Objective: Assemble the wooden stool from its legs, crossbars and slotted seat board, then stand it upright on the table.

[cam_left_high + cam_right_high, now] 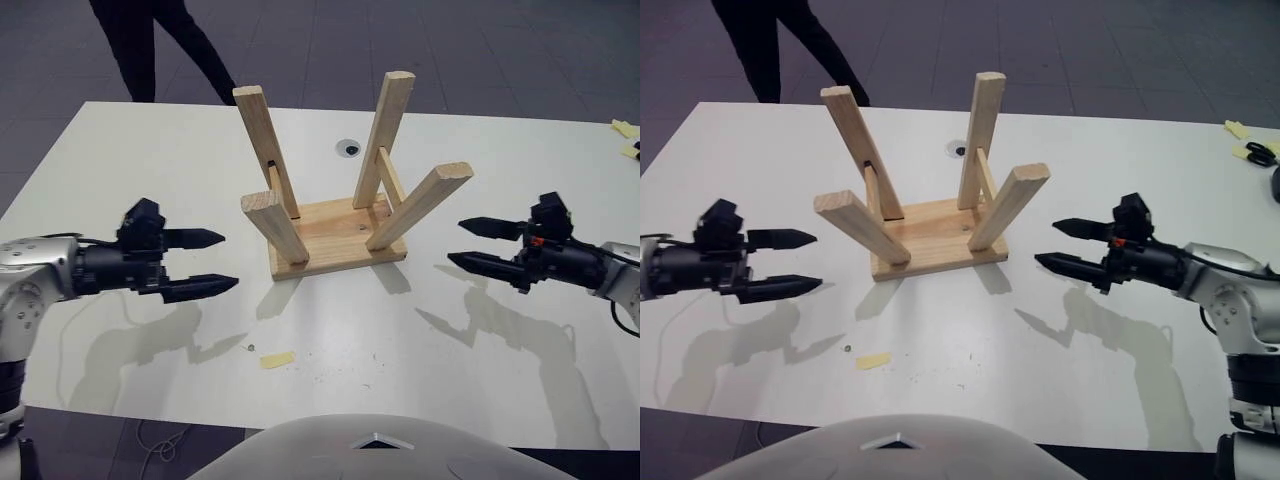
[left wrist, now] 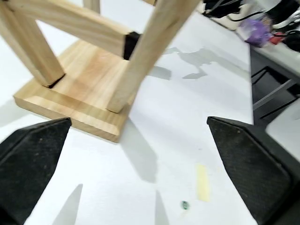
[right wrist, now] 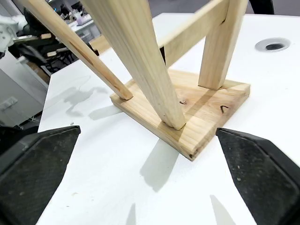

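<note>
The wooden stool [image 1: 330, 215] stands upside down in the middle of the white table [image 1: 120, 170]. Its seat board [image 1: 340, 238] lies flat and its legs [image 1: 266, 150] splay upward, with crossbars [image 1: 391, 178] between them. My left gripper [image 1: 217, 262] hangs open over the table to the stool's left, fingers pointing at it, nothing between them. On the stool's right my right gripper [image 1: 468, 243] is open too, aimed at the seat board and apart from it. The wrist views show the seat board [image 2: 79, 96] and a leg [image 3: 140, 61] close in front of each pair of fingers.
A small strip of yellow tape [image 1: 277, 359] and a tiny dark speck [image 1: 250, 348] lie near the table's front edge. A round cable hole [image 1: 349, 148] sits behind the stool. More tape scraps [image 1: 624, 128] lie at the far right corner.
</note>
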### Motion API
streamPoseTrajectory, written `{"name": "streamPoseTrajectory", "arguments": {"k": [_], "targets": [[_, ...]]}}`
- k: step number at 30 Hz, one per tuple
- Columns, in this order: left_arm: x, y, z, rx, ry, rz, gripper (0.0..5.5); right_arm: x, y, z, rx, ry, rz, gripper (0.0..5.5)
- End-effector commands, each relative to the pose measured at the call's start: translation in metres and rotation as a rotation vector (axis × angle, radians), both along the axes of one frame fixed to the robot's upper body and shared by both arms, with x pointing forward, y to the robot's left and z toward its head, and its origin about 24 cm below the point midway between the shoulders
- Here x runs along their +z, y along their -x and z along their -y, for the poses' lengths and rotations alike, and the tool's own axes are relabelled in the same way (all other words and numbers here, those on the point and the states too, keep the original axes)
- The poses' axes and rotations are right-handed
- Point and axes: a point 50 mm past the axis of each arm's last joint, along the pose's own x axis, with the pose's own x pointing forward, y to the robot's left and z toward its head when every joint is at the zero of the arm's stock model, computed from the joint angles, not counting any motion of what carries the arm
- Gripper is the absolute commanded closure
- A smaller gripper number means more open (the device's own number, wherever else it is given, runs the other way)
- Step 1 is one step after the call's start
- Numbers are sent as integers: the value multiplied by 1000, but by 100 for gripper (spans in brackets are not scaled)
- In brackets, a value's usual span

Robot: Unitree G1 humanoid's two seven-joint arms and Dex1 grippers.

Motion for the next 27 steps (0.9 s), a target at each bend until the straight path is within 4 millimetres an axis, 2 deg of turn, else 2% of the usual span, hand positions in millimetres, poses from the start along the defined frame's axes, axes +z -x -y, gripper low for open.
{"name": "streamPoseTrajectory", "arguments": {"k": [1,9,12,16,23,27], "targets": [[-19,-16,12,-33,-75,35,12,-17,-24,-19,38,25,20,10],[-30,-42,42,-86,-36,67,12,-37,-55,-47,74,4,19,10],[-32,-53,55,-71,-12,94,10,-46,-54,-52,122,31,-7,55],[-38,-60,62,-52,-37,133,62,-52,-53,-57,147,34,-24,111],[-53,-51,59,-71,-81,99,191,-54,-50,-63,166,9,-43,234],[-53,-44,65,-97,-10,16,261,-62,-38,-68,197,17,-78,299]]}}
